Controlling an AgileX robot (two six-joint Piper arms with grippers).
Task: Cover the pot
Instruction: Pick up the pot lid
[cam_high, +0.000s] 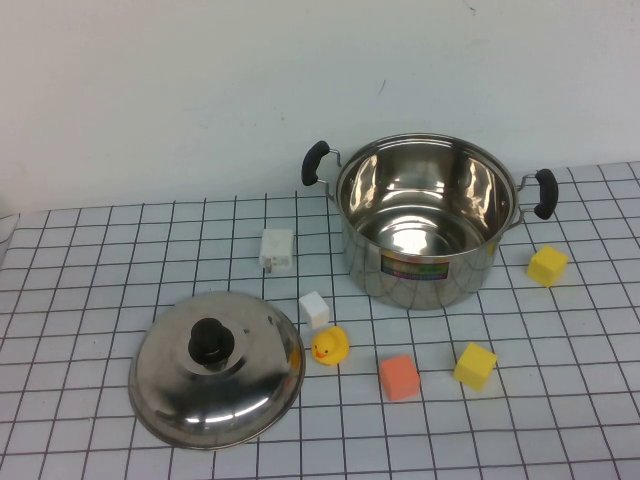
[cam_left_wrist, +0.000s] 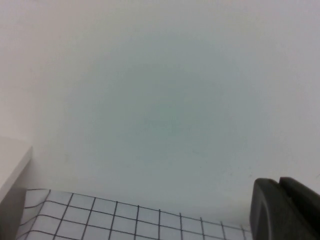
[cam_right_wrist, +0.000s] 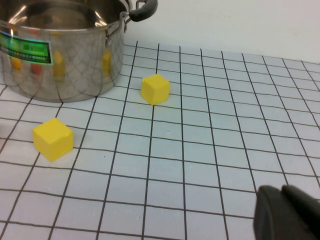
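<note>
The pot (cam_high: 365, 262) stands open and upright at the back right of the gridded table, with black handles and a colourful label on its wall. It also shows in the right wrist view (cam_right_wrist: 75, 65). The domed steel lid (cam_high: 250, 385) with a black knob (cam_high: 209, 340) lies on the table at front left, apart from the pot. Neither arm shows in the high view. My left gripper (cam_left_wrist: 280, 210) is shut and empty, facing the white wall. My right gripper (cam_right_wrist: 282, 212) is shut and empty, low over the table to the right of the pot.
Between lid and pot lie a white plug (cam_high: 277, 249), a white cube (cam_high: 315, 309), a yellow duck (cam_high: 329, 346) and an orange cube (cam_high: 399, 377). One yellow cube sits right of the pot and one in front of it, both also in the right wrist view (cam_right_wrist: 52, 138) (cam_right_wrist: 155, 89).
</note>
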